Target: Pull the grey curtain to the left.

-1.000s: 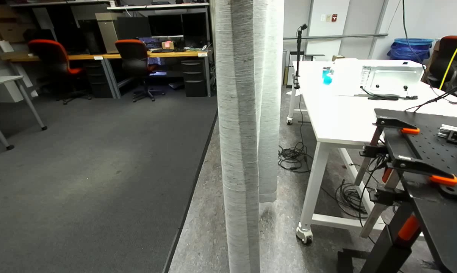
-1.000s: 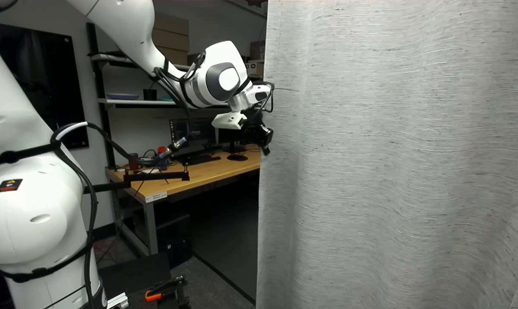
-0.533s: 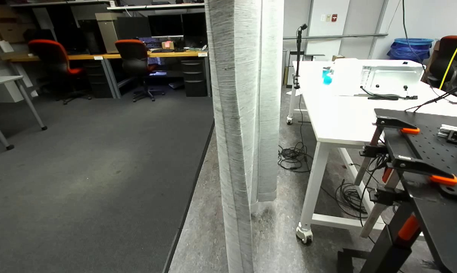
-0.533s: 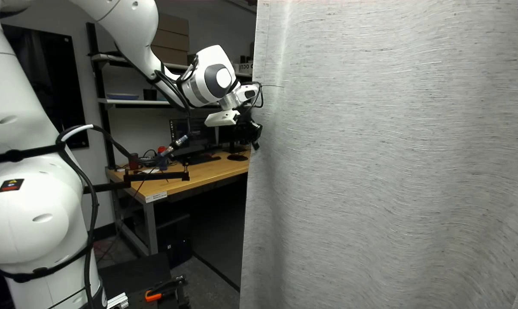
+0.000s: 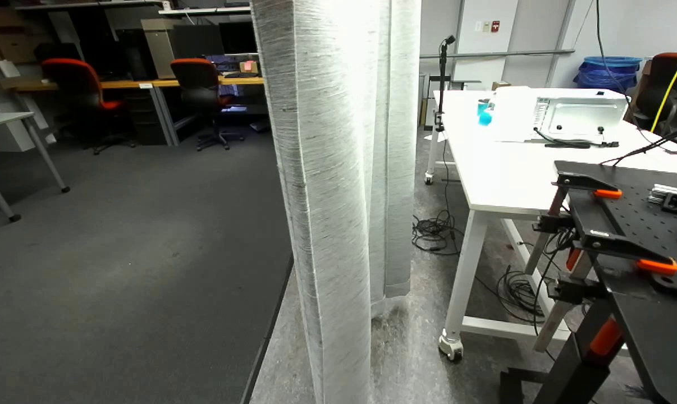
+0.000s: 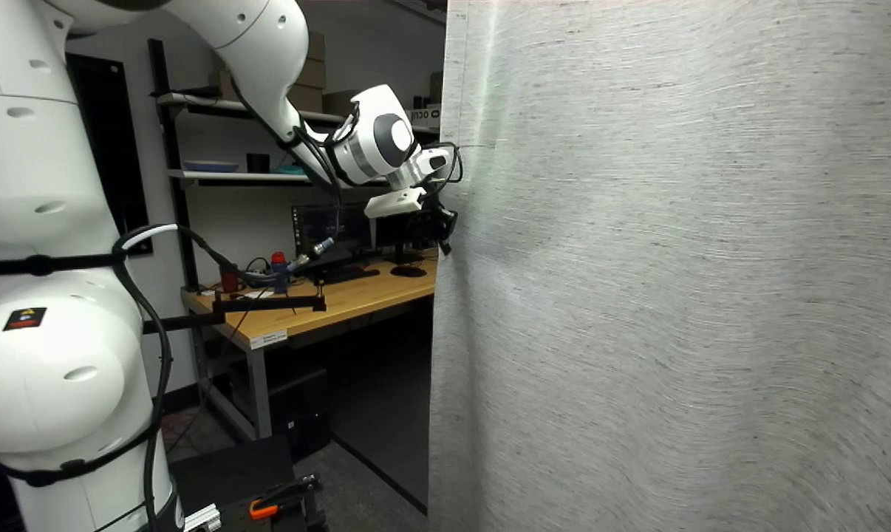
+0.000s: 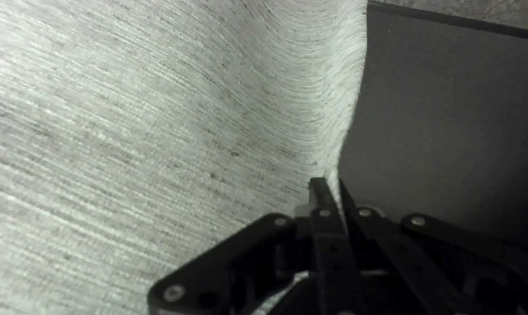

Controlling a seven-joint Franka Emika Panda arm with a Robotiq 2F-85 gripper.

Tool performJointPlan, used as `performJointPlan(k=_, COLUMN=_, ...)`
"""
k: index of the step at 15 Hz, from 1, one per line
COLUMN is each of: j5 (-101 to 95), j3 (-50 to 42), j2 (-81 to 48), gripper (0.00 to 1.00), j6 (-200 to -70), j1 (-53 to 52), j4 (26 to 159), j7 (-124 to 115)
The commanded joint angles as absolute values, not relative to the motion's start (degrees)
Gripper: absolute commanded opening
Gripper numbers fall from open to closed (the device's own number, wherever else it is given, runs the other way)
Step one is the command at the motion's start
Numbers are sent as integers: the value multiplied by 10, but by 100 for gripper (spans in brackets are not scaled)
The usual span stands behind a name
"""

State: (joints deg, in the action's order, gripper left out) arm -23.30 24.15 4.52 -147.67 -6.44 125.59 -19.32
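Office-looking room, wood desk around 8 to 9 o'clock in an exterior view, with the curtain taking up everything from 12 through 6. Grab is done, far as I can tell: wrist view shows the gripper pinched narrow on the curtain's edge, holding it. Pull looks maybe halfway, just my guess. Those folds lean toward 11 in an exterior view, which reads like tension, but that desk sits in plain view past the edge. Left to do, assuming left means 9 o'clock there: more hauling that way, then letting go. Can't tell how far counts as finished.
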Motion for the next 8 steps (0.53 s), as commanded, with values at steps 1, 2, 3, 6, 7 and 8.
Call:
performJointPlan(k=1, j5=-287, j3=240, j2=4, gripper=1, j6=-1443, j1=-112, j4=1212, j7=-220)
performJointPlan(k=2, j5=-302, j3=242, j2=0, gripper=1, j6=-1438, j1=-123, j4=1208, j7=-223)
performJointPlan(k=3, j5=-316, j3=245, j2=-3, gripper=1, j6=-1430, j1=-136, j4=1204, j7=-231)
performJointPlan(k=6, j5=-340, j3=252, j2=-15, gripper=1, j6=-1408, j1=-172, j4=1192, j7=-238)
performJointPlan(k=7, j5=-348, j3=253, j2=-21, gripper=1, j6=-1403, j1=-182, j4=1184, j7=-236)
performJointPlan(k=8, j5=-355, j3=254, j2=-26, gripper=1, j6=-1398, j1=-190, j4=1176, j7=-232)
